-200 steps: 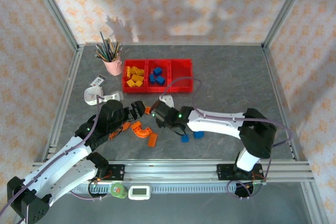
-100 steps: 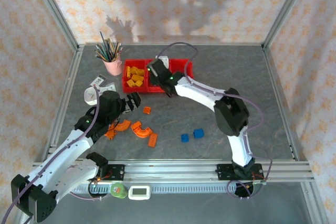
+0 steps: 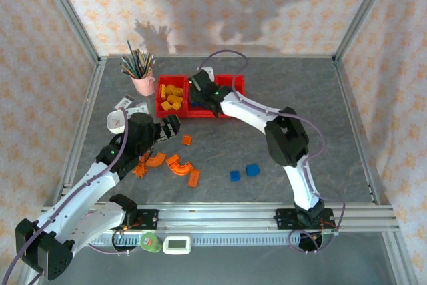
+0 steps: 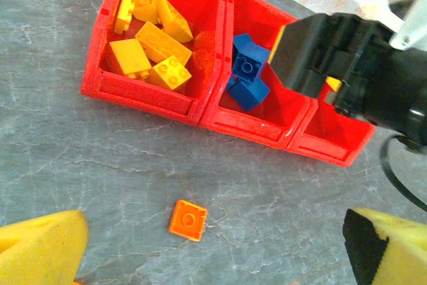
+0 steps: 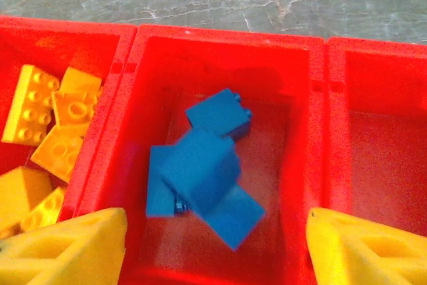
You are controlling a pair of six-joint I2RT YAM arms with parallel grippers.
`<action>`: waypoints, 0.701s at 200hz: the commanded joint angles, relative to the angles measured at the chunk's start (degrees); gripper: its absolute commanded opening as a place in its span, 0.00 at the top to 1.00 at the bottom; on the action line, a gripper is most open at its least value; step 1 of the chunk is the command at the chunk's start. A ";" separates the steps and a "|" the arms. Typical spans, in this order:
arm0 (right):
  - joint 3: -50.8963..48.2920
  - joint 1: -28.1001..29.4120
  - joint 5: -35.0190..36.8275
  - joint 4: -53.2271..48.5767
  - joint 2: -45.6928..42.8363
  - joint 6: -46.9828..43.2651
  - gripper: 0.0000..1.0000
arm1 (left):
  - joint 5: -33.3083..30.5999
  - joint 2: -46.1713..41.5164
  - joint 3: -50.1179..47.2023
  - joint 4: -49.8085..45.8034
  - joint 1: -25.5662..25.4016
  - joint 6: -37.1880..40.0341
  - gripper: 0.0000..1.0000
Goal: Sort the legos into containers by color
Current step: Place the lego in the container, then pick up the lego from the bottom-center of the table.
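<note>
Orange lego [image 4: 187, 220] flat on counter [image 4: 300, 191], near 12 o'clock just ahead of left hand [image 4: 213, 251], open and empty, nearer one. Right hand [image 5: 217, 251], open too, over middle container [image 5: 227, 31].

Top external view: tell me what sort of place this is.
Probably a robot test cell in a lab, not a home: an aluminium frame encloses the grey table, printed backdrop walls surround it, and a mounting rail runs along the near edge.
</note>
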 commanded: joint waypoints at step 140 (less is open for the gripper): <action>-55.77 2.33 -2.27 -16.39 -50.02 25.97 0.08 | 4.50 4.84 -5.92 15.31 -17.86 -9.05 0.01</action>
